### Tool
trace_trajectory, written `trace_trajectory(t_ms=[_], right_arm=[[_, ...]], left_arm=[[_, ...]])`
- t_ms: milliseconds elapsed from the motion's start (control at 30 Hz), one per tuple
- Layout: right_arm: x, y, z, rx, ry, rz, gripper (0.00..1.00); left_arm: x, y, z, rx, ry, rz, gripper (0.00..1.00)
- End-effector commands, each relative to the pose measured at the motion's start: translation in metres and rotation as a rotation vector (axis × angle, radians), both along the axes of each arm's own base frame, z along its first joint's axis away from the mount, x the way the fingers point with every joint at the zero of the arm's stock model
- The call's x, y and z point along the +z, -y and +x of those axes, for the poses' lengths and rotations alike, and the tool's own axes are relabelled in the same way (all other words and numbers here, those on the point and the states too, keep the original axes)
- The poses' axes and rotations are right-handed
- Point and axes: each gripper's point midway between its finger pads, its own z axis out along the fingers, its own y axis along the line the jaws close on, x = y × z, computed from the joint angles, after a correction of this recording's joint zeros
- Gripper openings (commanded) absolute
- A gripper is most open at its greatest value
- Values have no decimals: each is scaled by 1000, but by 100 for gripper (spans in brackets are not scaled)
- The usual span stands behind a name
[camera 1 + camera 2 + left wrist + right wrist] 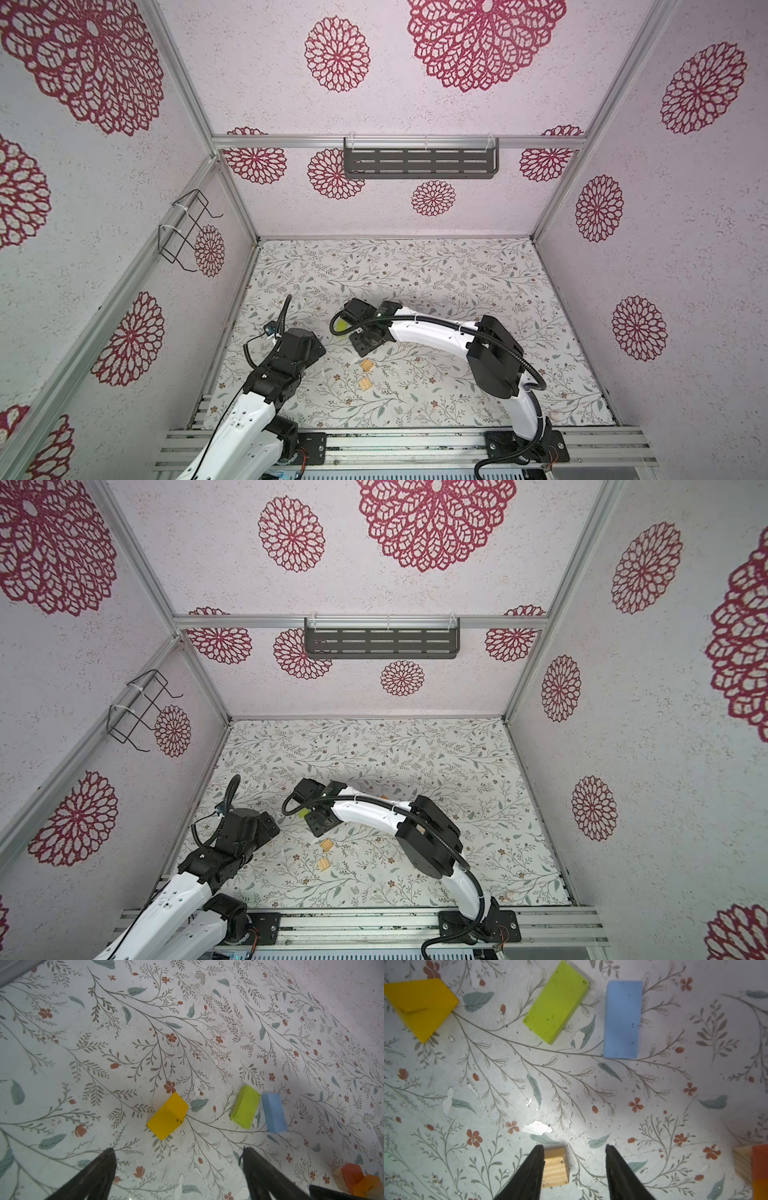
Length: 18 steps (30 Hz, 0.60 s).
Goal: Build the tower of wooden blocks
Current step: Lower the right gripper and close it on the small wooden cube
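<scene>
While our right gripper (pixel 574 1146) stands part open above and short of a tan block (pixel 555 1167), not touching it, the left gripper (pixel 178 1148) hangs wide open. Our tower (pixel 756 1169) stands near the middle of the table (pixel 498 291); an off-centre squeeze could skew the block.

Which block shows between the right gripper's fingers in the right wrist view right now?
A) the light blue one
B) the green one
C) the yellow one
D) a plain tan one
D: in the right wrist view a plain tan block shows between the fingers of the right gripper, on the table beyond them. The yellow block, green block and light blue block lie on the table farther ahead.
</scene>
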Motion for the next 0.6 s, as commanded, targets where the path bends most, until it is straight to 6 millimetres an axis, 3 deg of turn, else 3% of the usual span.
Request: trace_trajectory(t_ms=[0,567], right_arm=[[-3,-2,-10,33,-12,-12,54],[-38,3,-33,75,-47,-74,53]], left_arm=[[-3,1,4,10,7,-22,97],[-4,-1,3,2,-2,-15,97]])
